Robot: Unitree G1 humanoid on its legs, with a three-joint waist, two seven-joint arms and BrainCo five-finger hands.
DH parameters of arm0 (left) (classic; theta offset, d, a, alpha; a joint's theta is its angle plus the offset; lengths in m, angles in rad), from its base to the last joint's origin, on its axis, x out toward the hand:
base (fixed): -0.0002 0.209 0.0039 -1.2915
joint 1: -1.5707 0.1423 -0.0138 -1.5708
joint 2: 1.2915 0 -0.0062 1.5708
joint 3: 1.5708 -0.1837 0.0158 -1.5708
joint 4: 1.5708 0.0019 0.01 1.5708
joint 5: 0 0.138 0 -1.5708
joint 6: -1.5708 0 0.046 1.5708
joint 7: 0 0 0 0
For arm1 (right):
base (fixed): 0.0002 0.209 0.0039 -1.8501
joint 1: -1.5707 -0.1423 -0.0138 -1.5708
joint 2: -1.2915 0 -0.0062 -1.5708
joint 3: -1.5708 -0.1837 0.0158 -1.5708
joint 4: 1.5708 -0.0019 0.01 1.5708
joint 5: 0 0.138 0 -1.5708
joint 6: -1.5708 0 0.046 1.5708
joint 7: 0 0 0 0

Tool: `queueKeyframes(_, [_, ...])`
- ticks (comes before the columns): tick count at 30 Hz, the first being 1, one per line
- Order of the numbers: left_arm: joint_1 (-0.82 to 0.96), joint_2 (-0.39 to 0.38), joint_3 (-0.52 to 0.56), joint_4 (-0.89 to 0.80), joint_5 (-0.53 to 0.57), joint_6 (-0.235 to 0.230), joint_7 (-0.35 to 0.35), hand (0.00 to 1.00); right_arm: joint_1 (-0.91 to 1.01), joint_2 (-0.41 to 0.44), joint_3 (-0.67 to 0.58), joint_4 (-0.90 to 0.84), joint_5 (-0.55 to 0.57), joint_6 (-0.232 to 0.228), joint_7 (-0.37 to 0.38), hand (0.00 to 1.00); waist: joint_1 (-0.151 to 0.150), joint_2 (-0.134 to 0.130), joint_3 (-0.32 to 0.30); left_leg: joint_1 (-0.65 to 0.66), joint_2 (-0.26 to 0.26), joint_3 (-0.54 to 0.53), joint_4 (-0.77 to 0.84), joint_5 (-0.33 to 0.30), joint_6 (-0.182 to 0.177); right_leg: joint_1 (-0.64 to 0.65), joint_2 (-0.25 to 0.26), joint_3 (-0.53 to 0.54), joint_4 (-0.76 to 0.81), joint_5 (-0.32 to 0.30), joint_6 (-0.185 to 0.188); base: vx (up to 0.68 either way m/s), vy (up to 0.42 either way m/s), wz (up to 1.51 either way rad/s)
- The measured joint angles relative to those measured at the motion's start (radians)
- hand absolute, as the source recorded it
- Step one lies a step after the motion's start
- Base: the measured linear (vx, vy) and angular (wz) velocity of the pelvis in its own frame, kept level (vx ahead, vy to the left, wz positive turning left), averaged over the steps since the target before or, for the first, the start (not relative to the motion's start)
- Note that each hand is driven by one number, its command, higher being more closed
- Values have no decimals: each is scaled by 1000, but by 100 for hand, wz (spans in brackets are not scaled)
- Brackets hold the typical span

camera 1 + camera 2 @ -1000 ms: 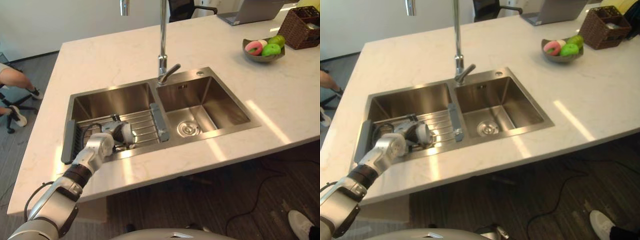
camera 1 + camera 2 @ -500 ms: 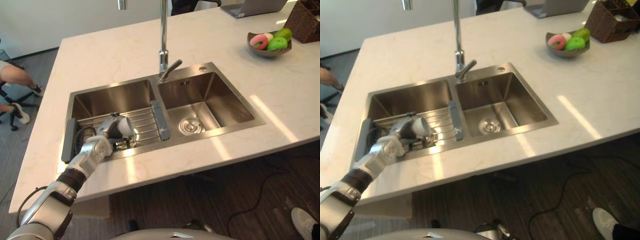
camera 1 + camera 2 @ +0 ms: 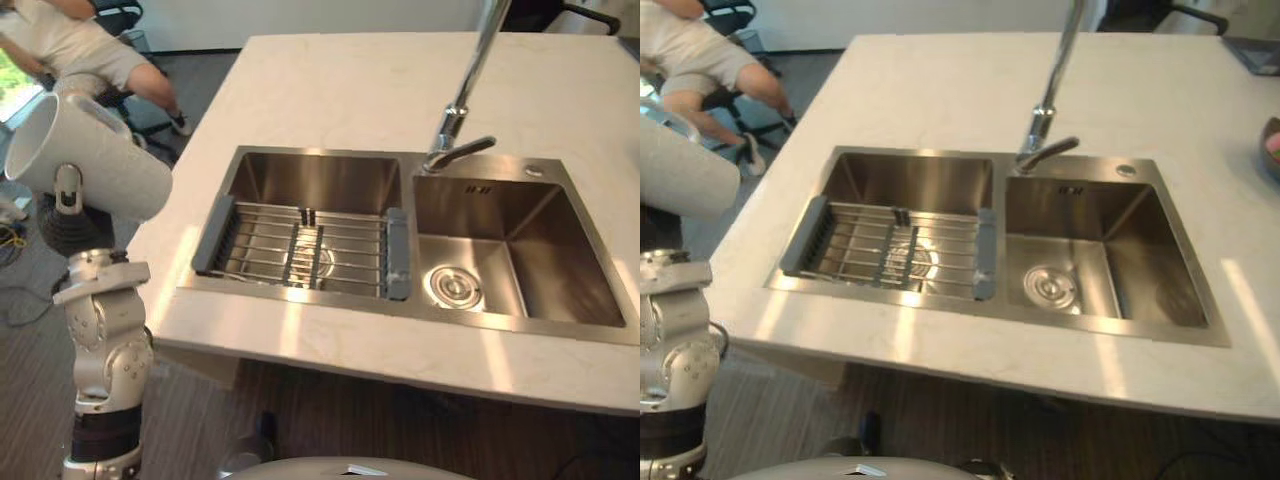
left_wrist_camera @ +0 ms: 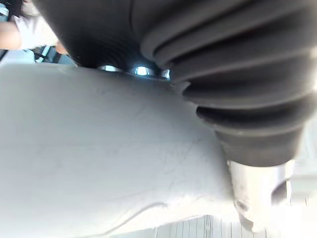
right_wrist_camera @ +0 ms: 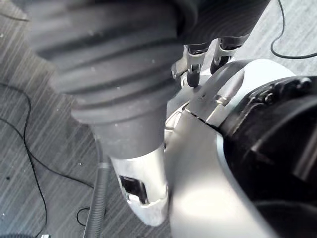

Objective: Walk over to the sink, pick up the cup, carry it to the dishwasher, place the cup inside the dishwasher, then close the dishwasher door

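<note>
Aloft at left, white cup (image 3: pixel 95 150) clasped by left hand (image 3: pixel 68 186) — grip mostly hidden behind it — right hand (image 5: pixel 192 60) unreadable.

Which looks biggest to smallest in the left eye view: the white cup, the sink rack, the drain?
1. sink rack
2. white cup: nearly as large, but it is held nearer the camera, so this ranking is unsure.
3. drain: clearly smallest.

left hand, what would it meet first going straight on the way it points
Likely nothing near: the left hand, gripping the cup, points up, clear of the counter; a seated person is beyond, depth unclear.
</note>
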Motion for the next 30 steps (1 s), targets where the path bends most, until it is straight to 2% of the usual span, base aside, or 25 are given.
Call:
queueKeyframes(5, [84,-17,12,0,-19,53,19,100,-1,4,-28,0,-54,1,1,0,26,0,2,-13,-8,-63,38,-8,-6,3,-12,-45,116,-72,-6,-109,-18,44])
queueKeyframes(8, [153,-37,99,-33,-18,76,30,100,-3,1,-49,-1,-90,9,4,0,38,8,6,-22,-15,-102,58,-3,0,1,-20,-67,207,-121,-17,-114,-36,42])
queueKeyframes(9, [187,-43,138,-59,-19,87,44,100,-2,0,-51,-1,-106,10,6,0,42,15,10,-22,-17,-109,56,9,6,6,-20,-76,234,-138,-26,-118,-65,53])
queueKeyframes(10, [201,-44,153,-72,-19,95,46,100,-2,0,-54,-3,-111,12,10,0,41,15,10,-28,-22,-106,47,17,27,13,-21,-92,247,-149,-30,-161,-71,95])
queueKeyframes(11, [205,-44,165,-87,-19,116,46,100,-1,2,-57,-4,-117,15,21,0,37,12,13,-33,-25,-48,30,17,149,27,-20,-116,250,-166,-38,-206,-86,162])
queueKeyframes(12, [205,-44,164,-96,-24,134,40,100,8,-1,-58,-5,-115,20,25,0,26,17,12,-50,2,87,28,-18,225,51,-6,-157,226,-164,-49,-183,-94,191])
queueKeyframes(13, [205,-45,163,-96,-32,140,30,100,11,-7,-58,-4,-114,22,25,0,20,30,12,-59,19,148,31,-35,243,70,1,-200,211,-159,-50,-160,-52,198])
queueKeyframes(14, [208,-46,164,-97,-38,143,13,100,19,-18,-59,-3,-113,29,24,0,16,28,16,-80,51,243,39,-45,227,83,0,-254,194,-140,-48,-116,26,158])
queueKeyframes(15, [220,-47,168,-100,-37,141,5,100,20,-41,-58,0,-115,33,23,0,26,52,17,-109,84,319,68,-50,195,80,-11,-301,192,-137,-56,-135,104,137])
queueKeyframes(16, [250,-58,183,-104,-36,133,-9,100,5,-67,-57,2,-133,30,17,0,54,61,19,-145,98,397,190,-38,188,52,-57,-326,205,-129,-57,-82,101,73])
queueKeyframes(17, [257,-70,188,-104,-36,129,-14,100,-2,-76,-56,5,-147,29,12,0,64,58,18,-146,104,409,251,-37,190,41,-79,-324,216,-118,-55,-59,77,29])
queueKeyframes(18, [262,-86,198,-107,-36,116,-23,100,-7,-86,-55,0,-157,25,3,0,71,60,17,-145,134,426,371,-31,219,15,-109,-318,260,-115,-56,-95,38,24])
queueKeyframes(19, [248,-88,171,-98,-38,90,-45,100,-16,-114,-51,-20,-155,0,-5,0,53,118,19,-179,170,468,463,6,262,-92,-122,-272,464,-191,-110,-171,38,55])
queueKeyframes(20, [219,-89,165,-81,-40,91,-57,100,-41,-111,-55,-16,-152,-7,-4,0,33,117,21,-189,162,462,398,32,295,-153,-90,-247,492,-217,-165,-294,-37,125])
queueKeyframes(21, [152,-109,170,-75,-53,96,-71,100,-74,-86,-66,-1,-145,-8,1,0,-9,44,14,-136,76,425,192,100,294,-256,-32,-270,359,-193,-247,-240,-125,168])
queueKeyframes(22, [78,-125,135,-63,-59,85,-92,100,-82,-57,-66,-8,-113,-38,4,0,-28,21,61,-98,166,574,457,-90,353,-237,-43,-331,347,-126,-289,-175,-166,144])
queueKeyframes(23, [68,-128,108,-64,-58,86,-101,100,-84,-53,-62,-15,-104,-44,3,0,-21,8,68,-44,202,626,538,-103,319,-239,-62,-333,370,-136,-309,-118,-98,88])
queueKeyframes(24, [70,-131,50,-64,-57,93,-115,100,-78,-54,-61,-33,-98,-47,3,0,-25,-2,70,73,222,686,564,-101,230,-238,-99,-336,404,-152,-305,-120,-19,34])
queueKeyframes(25, [70,-135,19,-68,-56,97,-116,100,-69,-57,-57,-41,-82,-48,2,0,-32,5,65,121,225,699,552,-79,198,-234,-108,-349,409,-152,-298,-136,21,64])
queueKeyframes(26, [68,-147,-27,-87,-45,101,-125,100,-54,-75,-58,-48,-63,-44,1,0,-47,31,46,190,217,700,481,-81,145,-242,-124,-381,424,-159,-303,-192,121,93])
queueKeyframes(27, [51,-152,-55,-104,-15,106,-136,100,-50,-83,-67,-45,-64,-17,-5,0,-59,62,26,217,183,708,368,-136,92,-259,-152,-424,441,-154,-304,-163,117,99])
queueKeyframes(28, [40,-152,-66,-107,-5,107,-136,100,-46,-83,-75,-42,-64,-2,-6,0,-64,69,19,230,174,729,333,-155,89,-259,-165,-448,447,-149,-304,-282,213,118])
queueKeyframes(29, [13,-152,-86,-106,17,116,-135,100,-31,-73,-94,-39,-60,34,-6,0,-82,76,15,255,158,800,259,-169,74,-243,-203,-511,466,-141,-293,-259,191,150])
queueKeyframes(30, [-9,-150,-115,-102,26,125,-134,100,-8,-62,-118,-46,-45,49,-2,0,-110,83,7,270,157,886,208,-173,65,-212,-226,-586,465,-122,-273,-314,238,167])
